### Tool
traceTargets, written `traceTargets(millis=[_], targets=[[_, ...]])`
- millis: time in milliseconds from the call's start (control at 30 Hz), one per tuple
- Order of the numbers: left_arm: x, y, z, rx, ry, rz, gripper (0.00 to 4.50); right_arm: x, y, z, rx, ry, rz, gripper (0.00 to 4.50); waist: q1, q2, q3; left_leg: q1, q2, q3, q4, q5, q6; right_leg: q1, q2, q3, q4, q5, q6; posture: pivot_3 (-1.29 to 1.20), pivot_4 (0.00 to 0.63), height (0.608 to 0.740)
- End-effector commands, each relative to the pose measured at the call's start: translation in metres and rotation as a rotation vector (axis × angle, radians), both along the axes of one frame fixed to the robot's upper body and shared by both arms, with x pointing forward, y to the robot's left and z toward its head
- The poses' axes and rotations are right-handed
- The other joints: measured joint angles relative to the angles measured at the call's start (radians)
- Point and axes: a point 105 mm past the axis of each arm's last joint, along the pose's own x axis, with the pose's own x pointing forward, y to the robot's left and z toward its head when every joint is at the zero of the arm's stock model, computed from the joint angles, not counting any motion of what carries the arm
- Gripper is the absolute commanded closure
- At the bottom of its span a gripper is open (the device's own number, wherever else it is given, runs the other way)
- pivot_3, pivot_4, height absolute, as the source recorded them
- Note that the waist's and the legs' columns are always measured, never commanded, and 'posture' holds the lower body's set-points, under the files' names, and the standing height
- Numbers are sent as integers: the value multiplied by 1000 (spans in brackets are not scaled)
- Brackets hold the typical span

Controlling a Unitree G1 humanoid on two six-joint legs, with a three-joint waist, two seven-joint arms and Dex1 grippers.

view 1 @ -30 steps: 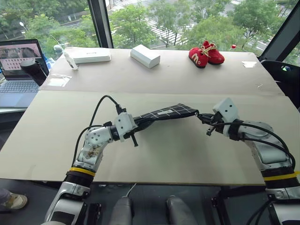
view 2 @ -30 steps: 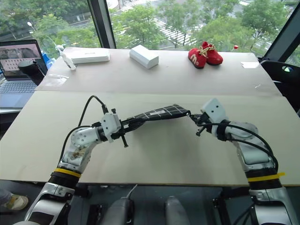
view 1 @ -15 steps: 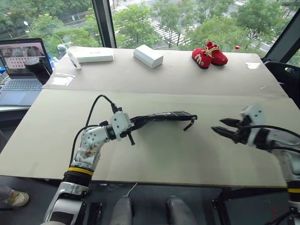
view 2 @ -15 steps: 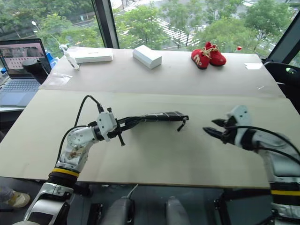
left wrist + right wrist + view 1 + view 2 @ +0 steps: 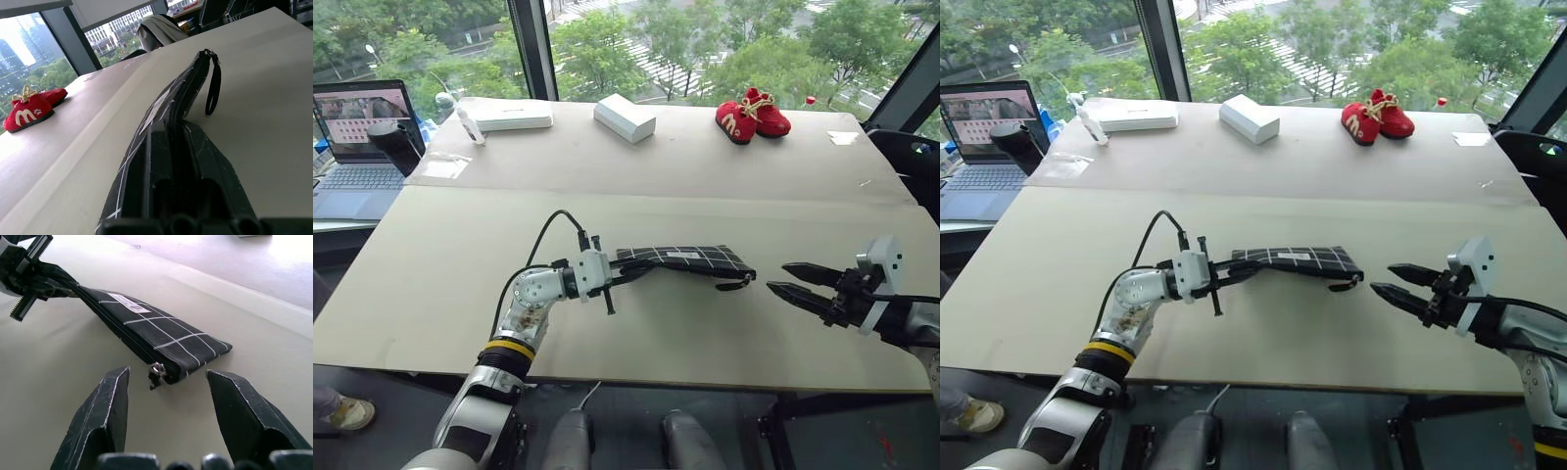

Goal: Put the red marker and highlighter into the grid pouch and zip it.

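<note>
The grid pouch (image 5: 683, 258) is black with white lines and a small white label. It hangs above the table in front of me, with its zipper strap (image 5: 735, 285) trailing from its right end. My left gripper (image 5: 628, 274) is shut on the pouch's left end. In the left wrist view the pouch (image 5: 164, 103) runs away from the fingers with its zip line closed. My right gripper (image 5: 778, 277) hovers open just right of the strap, with nothing between its fingers (image 5: 105, 406). The red marker and highlighter are out of view.
A pair of small red shoes (image 5: 749, 113) and two white boxes (image 5: 625, 117) (image 5: 509, 117) sit along the far side of the table. A laptop (image 5: 357, 137) and a black cup (image 5: 393, 145) stand at the far left.
My right gripper let go of the zipper strap, opened and drew back to the right. My left gripper lowered the pouch slightly in mid-air, shifting right.
</note>
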Motion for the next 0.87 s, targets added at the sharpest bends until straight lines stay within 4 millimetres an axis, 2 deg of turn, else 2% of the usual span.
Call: traceTargets(millis=[33, 200, 267, 333, 467, 567, 733, 867], targets=[[-1, -3, 11, -22, -16, -42, 2480, -1, 3, 9, -20, -42, 4, 1642, -1, 0, 0, 0, 0, 0, 0, 0, 0, 0, 0, 0, 0, 0, 0, 0, 150, 729], [0, 2, 17, -73, 129, -16, 721, 1, -1, 8, -29, -39, -15, 1642, 0, 0, 0, 0, 0, 0, 0, 0, 0, 0, 0, 0, 0, 0, 0, 0, 150, 729], [-2, 5, 23, -127, 271, -17, 100, 3, -4, 9, -27, -41, -22, 1642, -1, 0, 0, 0, 0, 0, 0, 0, 0, 0, 0, 0, 0, 0, 0, 0, 150, 729], [-5, 9, 26, -155, 382, -5, 100, 5, -5, 9, -26, -40, -24, 1642, -2, 0, 0, 0, 0, 0, 0, 0, 0, 0, 0, 0, 0, 0, 0, 0, 150, 729], [2, 32, 34, -256, 576, 168, 100, 11, -9, 10, -28, -42, -33, 1642, -7, 0, 0, 0, 1, -1, 0, 0, 0, 0, 0, 0, 1, -1, 1, 0, 150, 729], [1, 58, 35, -274, 619, 277, 100, 14, -20, 8, -36, -36, -62, 1642, -8, 0, 0, 0, 1, -1, 0, 0, 0, 0, 0, 0, 1, -1, 2, 0, 150, 729], [-6, 127, 25, -298, 672, 515, 100, 21, -42, -1, -39, -18, -134, 1642, -22, 0, 0, 1, 1, 0, 0, 0, 0, 0, 0, 0, 1, -1, 1, 0, 150, 729], [-13, 149, 20, -324, 682, 604, 100, 26, -45, -9, -34, -8, -151, 1642, -20, 0, 0, 1, 1, 0, 0, 0, 0, 0, 0, -1, 1, -1, 1, 0, 150, 729]])
